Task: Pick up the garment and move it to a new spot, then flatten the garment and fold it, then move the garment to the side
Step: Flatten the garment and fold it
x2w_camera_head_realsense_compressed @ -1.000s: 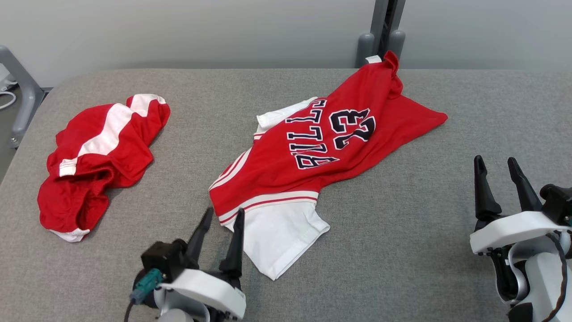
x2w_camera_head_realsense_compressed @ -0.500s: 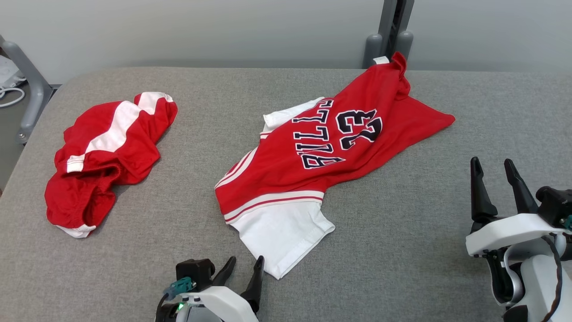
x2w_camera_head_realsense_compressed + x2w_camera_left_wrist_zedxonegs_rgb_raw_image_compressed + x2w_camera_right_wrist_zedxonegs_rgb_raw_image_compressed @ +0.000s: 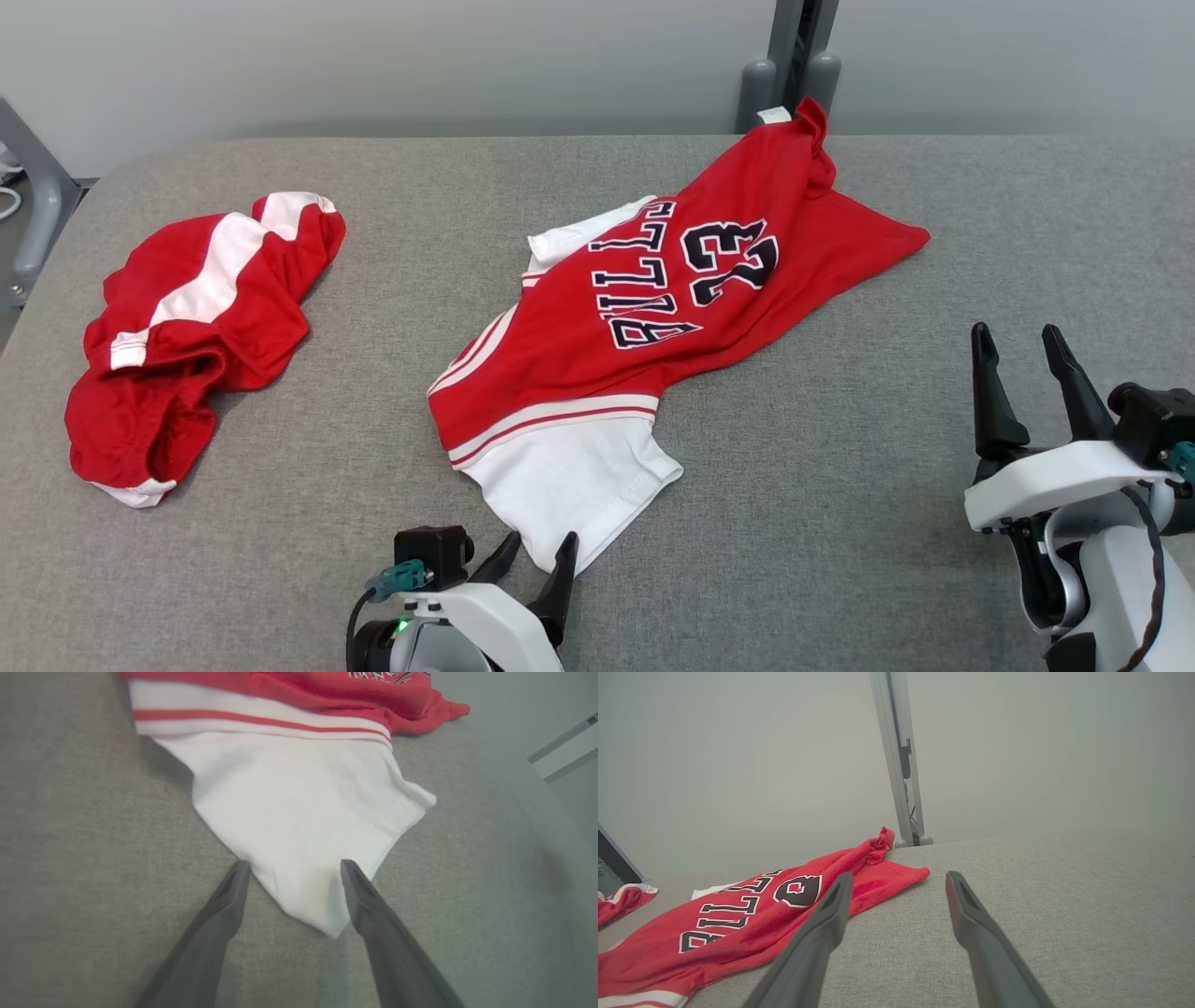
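In your head view the jersey [image 3: 653, 317] lies rumpled mid-worktop [image 3: 840, 523]. Its red end reaches the far edge and its white hem points to the near edge. Your left gripper [image 3: 540, 543] sits at the near edge, jaws spread, tips right at the hem's corner. Your right gripper [image 3: 1015, 331] is by the right edge, jaws spread, well apart from the jersey. Red shorts [image 3: 196, 317] lie by the left edge.

In your left wrist view the jersey's [image 3: 289, 788] white corner lies between the spread fingers [image 3: 224, 914]. You cannot tell whether they touch it.

In your right wrist view the jersey [image 3: 752, 924] lies left of the spread fingers [image 3: 980, 942].
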Controlling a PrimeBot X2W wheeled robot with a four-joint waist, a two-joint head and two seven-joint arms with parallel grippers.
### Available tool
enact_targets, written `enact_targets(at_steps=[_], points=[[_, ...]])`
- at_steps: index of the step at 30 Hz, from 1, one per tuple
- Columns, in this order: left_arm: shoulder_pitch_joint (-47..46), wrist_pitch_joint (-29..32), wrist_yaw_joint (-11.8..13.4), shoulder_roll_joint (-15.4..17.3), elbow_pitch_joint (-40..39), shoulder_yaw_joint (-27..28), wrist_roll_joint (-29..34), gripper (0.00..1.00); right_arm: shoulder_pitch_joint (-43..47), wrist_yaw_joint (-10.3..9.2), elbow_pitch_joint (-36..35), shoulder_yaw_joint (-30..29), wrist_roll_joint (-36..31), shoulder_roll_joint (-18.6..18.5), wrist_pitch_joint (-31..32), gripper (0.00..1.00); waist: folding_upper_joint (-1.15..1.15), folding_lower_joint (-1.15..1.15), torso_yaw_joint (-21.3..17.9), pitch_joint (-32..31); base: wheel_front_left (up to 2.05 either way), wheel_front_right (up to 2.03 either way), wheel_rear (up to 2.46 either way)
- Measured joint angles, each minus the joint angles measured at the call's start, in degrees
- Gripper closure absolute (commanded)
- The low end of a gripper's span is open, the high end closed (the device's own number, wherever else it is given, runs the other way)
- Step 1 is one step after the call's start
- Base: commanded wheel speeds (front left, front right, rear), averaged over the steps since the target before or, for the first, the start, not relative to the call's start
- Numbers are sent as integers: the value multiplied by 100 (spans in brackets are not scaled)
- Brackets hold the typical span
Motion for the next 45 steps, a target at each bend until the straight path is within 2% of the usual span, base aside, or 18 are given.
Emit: enact_targets(at_steps=[8, 9, 10, 14, 16, 21, 32, 37, 38, 39, 40, 41, 45], points=[[-226, 78, 126, 11, 208, -248, -136, 1, -24, 0, -44, 14, -25, -35, 2, 0, 0, 0, -81, 95, 0, 0, 0], [-251, 75, 124, 11, 230, -278, -160, 57, -24, 0, -44, 10, -26, -41, 2, 0, 0, 0, -75, 93, 0, 0, 0], [-270, 70, 113, 11, 247, -308, -169, 100, -24, 0, -44, 0, -26, -46, 2, 0, 0, 0, -67, 88, 0, 0, 0], [-291, 15, 57, 18, 334, -400, -138, 100, -19, 0, -19, -23, -27, -42, 2, 0, 0, 0, -1, 46, 0, 0, 0], [-303, -113, 110, 40, 356, -422, -48, 100, -16, 0, 7, -30, -27, -35, 1, 0, 0, 0, 41, 0, 0, 0, 0], [-392, -207, 93, 257, 328, -390, 25, 100, 16, 0, 113, -31, -18, 9, -2, 0, 0, 0, 149, -172, 0, 0, 0], [-171, -91, 474, 1245, -441, -110, 77, 100, 179, 0, 372, -232, 74, 149, -34, 0, 0, 0, 434, -689, 0, 0, 0], [185, 240, 492, 1425, -906, -190, -44, 100, 231, 0, 404, -276, 60, 193, -35, 0, 0, 0, 552, -848, 0, 0, 0], [263, 313, 498, 1441, -968, -221, -65, 80, 242, 0, 408, -278, 43, 200, -36, 0, 0, 0, 564, -870, 0, 0, 0], [329, 365, 531, 1452, -1029, -252, -69, 31, 247, 0, 409, -277, 30, 212, -36, 0, 0, 0, 570, -886, 0, 0, 0], [370, 383, 570, 1458, -1087, -267, -68, 31, 252, 0, 409, -276, 25, 216, -36, 0, 0, 0, 573, -894, 0, 0, 0], [394, 387, 622, 1459, -1141, -269, -68, 0, 257, 0, 410, -274, 21, 219, -36, 0, 0, 0, 573, -899, 0, 0, 0], [438, 325, 797, 1440, -1328, -196, -77, 0, 257, 0, 406, -264, -13, 226, -37, 0, 0, 0, 561, -888, 0, 0, 0]])
